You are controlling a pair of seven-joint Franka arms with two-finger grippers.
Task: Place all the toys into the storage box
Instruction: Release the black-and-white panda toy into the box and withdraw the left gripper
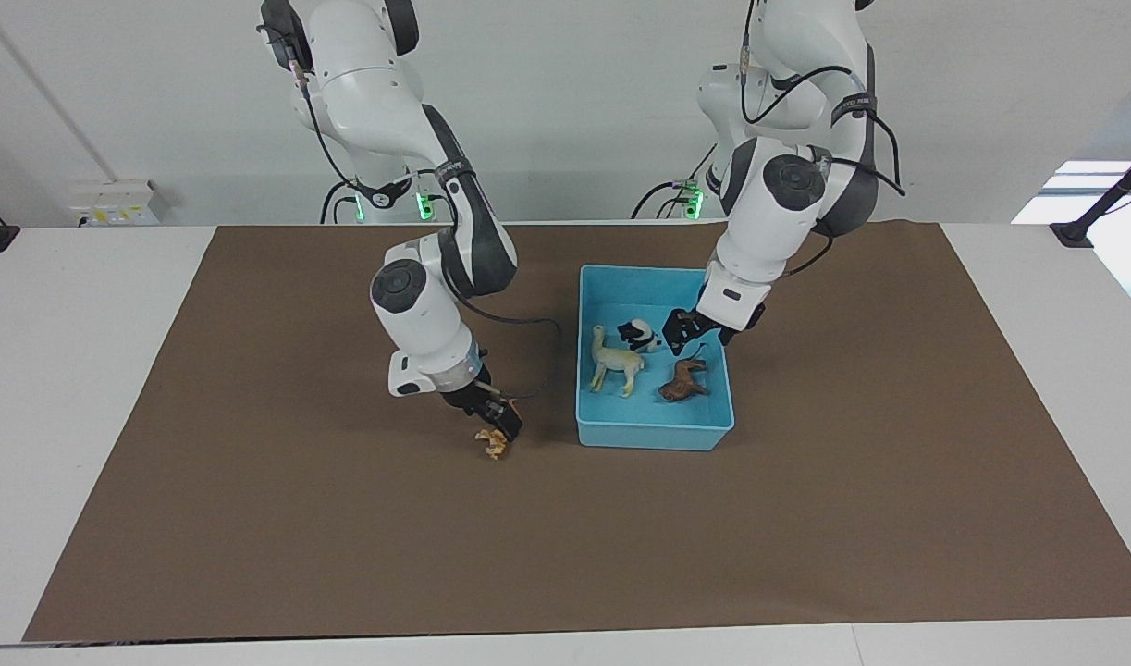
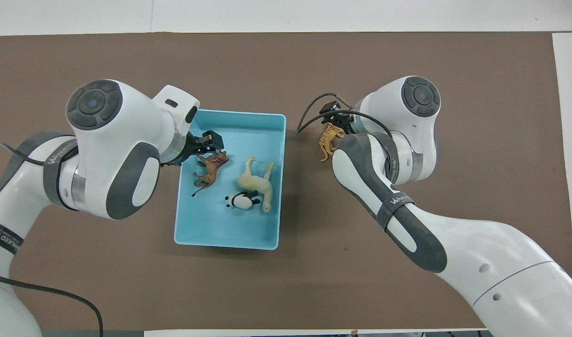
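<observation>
now your left tool (image 1: 683, 335) hangs open over the storage box (image 1: 655, 431) at frame centre, panda (image 1: 639, 335) dropped inside; your right tool (image 1: 497, 427) straddles the tiger (image 1: 493, 445), open to grasp.

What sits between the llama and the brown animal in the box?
Only bare bin floor between the llama and the brown animal; the panda lies nearer the robots. Overhead view shows it.

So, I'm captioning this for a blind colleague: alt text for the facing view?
A light blue storage box holds a llama, panda and brown animal. The left gripper hangs open over it. Beside the box, the right gripper is down at the tiger on the brown mat.
</observation>
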